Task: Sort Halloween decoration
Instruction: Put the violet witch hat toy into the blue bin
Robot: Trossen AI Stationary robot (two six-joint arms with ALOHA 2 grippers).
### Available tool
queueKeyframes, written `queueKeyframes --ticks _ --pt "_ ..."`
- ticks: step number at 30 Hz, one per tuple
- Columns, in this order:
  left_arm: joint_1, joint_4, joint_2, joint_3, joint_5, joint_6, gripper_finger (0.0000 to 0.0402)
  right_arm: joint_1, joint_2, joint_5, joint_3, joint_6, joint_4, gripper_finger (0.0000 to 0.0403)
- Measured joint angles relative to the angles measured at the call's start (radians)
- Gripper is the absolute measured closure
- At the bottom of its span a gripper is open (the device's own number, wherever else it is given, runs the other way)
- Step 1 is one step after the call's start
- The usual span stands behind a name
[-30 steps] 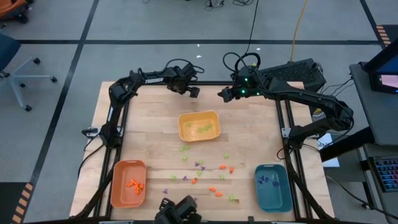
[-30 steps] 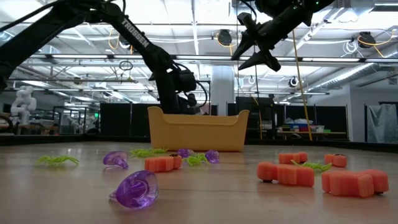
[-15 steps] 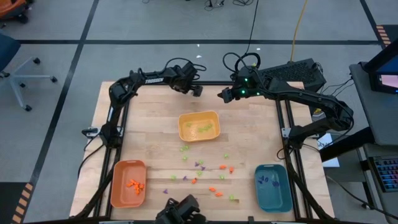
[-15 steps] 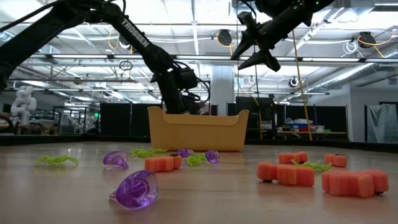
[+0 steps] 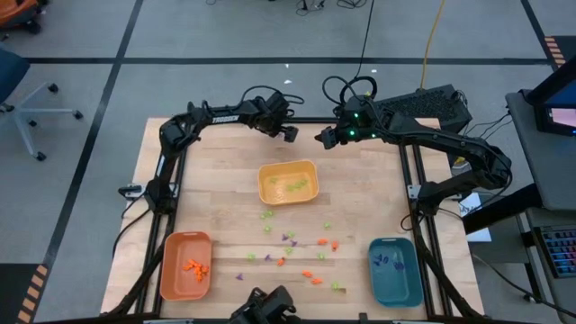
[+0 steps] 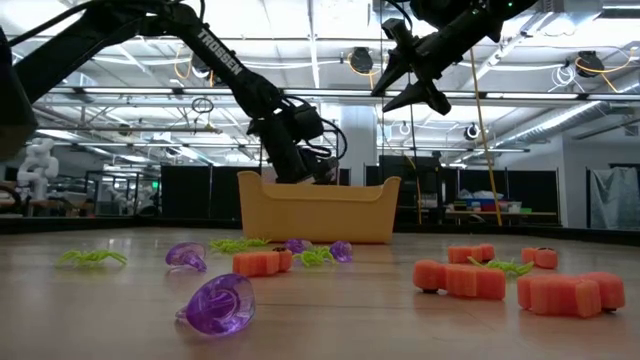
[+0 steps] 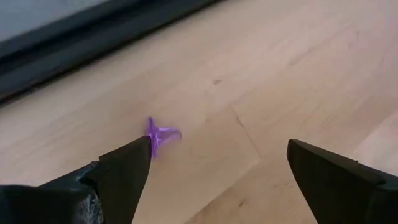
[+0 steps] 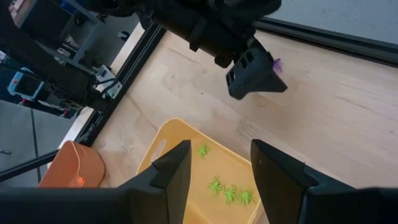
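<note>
The Halloween decoration is many tiny orange, green and purple pieces (image 5: pixel 297 247) scattered on the table's near middle. One purple piece (image 7: pixel 160 134) lies alone on the wood by the far edge. My left gripper (image 5: pixel 288 135) hangs open over that spot, slanting down. The purple piece shows just beside one fingertip (image 7: pixel 134 155), at the edge of the gap. I cannot tell whether that fingertip touches it. My right gripper (image 5: pixel 322 138) is held high over the far edge, right of the left one. It is open with nothing between its fingers (image 8: pixel 217 174).
A yellow tray (image 5: pixel 270 192) with green pieces stands at the centre. An orange tray (image 5: pixel 171 270) with orange pieces is at the near left. A teal tray (image 5: pixel 407 279) with purple pieces is at the near right. A black frame rail (image 7: pixel 93 37) runs along the far edge.
My left gripper has tipped and turned at the wrist, and its fingertips have swung a little toward the table's right along the far edge. It has stayed open.
</note>
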Motion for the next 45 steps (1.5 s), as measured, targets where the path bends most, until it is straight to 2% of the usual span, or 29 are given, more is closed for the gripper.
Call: queueKeyframes --ticks 7,14,22,28,36,40,45 --pt "-0.025 -0.031 0.038 0.014 0.031 0.03 0.0029 0.002 0.0 -0.001 0.0 0.001 -0.001 0.0248" --pt "-0.049 -0.176 0.037 0.074 -0.036 0.038 0.0046 0.024 0.0 -0.001 0.0 0.007 -0.006 0.0248" --pt "-0.04 -0.161 0.035 0.152 -0.045 0.045 0.008 0.027 0.0 0.0 0.0 0.002 -0.01 0.0248" --pt "-0.027 -0.097 0.049 0.154 -0.005 0.09 0.0101 0.027 0.0 0.0 0.0 0.002 -0.009 0.0248" --pt "-0.018 -0.136 0.096 0.152 0.02 0.087 0.012 0.027 0.0 0.0 0.0 0.008 -0.011 0.0248" --pt "-0.018 -0.129 0.096 0.152 -0.007 0.083 0.0123 0.027 0.0 0.0 0.0 0.009 -0.015 0.0248" --pt "-0.003 -0.195 0.096 0.153 -0.041 0.039 0.0124 0.027 0.0 -0.001 0.0 0.009 -0.015 0.0248"
